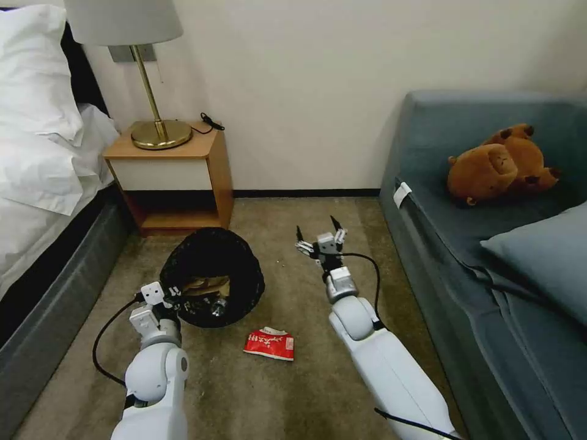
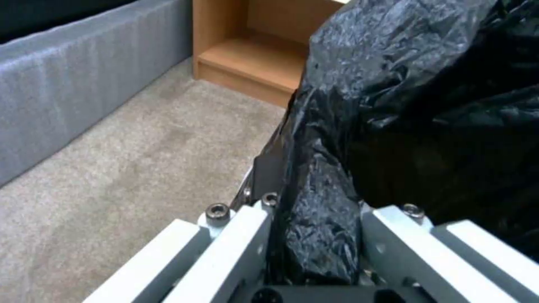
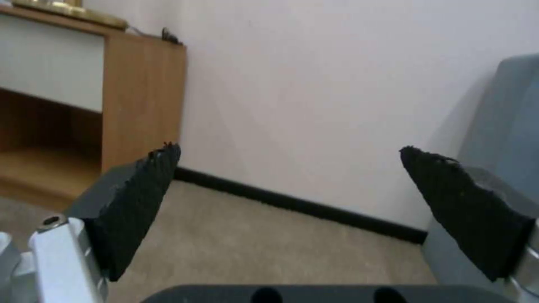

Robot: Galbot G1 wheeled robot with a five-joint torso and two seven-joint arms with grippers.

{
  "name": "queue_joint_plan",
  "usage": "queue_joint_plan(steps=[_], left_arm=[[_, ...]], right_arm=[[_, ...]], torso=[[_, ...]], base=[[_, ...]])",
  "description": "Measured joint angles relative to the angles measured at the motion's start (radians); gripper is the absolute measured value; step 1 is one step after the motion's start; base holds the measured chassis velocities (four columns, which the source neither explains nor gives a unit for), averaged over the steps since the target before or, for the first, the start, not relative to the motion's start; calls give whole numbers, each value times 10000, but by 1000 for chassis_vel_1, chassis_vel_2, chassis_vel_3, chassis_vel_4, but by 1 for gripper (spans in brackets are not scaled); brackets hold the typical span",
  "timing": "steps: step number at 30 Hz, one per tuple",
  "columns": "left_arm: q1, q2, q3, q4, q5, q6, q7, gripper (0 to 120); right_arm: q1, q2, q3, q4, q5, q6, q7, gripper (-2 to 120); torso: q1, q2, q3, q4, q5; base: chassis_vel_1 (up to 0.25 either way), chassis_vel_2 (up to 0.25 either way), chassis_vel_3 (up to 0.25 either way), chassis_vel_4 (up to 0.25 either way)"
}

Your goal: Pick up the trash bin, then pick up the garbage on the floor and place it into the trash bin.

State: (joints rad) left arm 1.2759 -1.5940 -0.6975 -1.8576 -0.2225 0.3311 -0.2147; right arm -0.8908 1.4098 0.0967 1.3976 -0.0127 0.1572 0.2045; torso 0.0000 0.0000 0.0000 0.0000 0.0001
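Black bag rim of the trash bin (image 1: 212, 276) is all the left gripper (image 2: 314, 235) jaws clamp; liner could slip. Right gripper (image 1: 319, 235) jaws apart, red packet (image 1: 269, 343) at bin's 5 o'clock.

Soft even indoor light, faint shadows on the carpet (image 1: 293, 391), small glints on the black bag (image 2: 393, 84) (wrist views slightly blurred), straight lines bending toward head-view edges

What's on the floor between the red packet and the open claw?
Just bare carpet, seen in the head view, between the red-and-white packet and the open right gripper.
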Motion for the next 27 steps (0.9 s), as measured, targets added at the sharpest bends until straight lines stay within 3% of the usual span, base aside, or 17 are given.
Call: queue_joint_plan(steps=[6, 8, 17, 21, 27], left_arm=[[48, 3, -16, -28, -4, -12, 9, 2], [49, 24, -61, -56, -17, -15, 10, 2], [88, 65, -96, -104, -37, -15, 15, 2], [120, 96, -120, -133, -61, -15, 15, 2], [149, 99, -110, -152, -61, -8, 15, 2]], right_arm=[[-286, -136, 127, -222, 115, 47, -905, 100], [-353, -210, 132, -623, 156, 168, -1619, 100], [-167, -259, -22, -1769, 133, 382, -2638, 100], [142, -414, -144, -2373, 84, 639, -3849, 100], [463, -584, -357, -3022, -307, 956, -4894, 100]], torso=[[0, 0, 0, 0, -1], [0, 0, 0, 0, 0], [0, 0, 0, 0, -1], [0, 0, 0, 0, -1], [0, 0, 0, 0, -1]], base=[[0, 0, 0, 0], [0, 0, 0, 0], [0, 0, 0, 0], [0, 0, 0, 0], [0, 0, 0, 0]])
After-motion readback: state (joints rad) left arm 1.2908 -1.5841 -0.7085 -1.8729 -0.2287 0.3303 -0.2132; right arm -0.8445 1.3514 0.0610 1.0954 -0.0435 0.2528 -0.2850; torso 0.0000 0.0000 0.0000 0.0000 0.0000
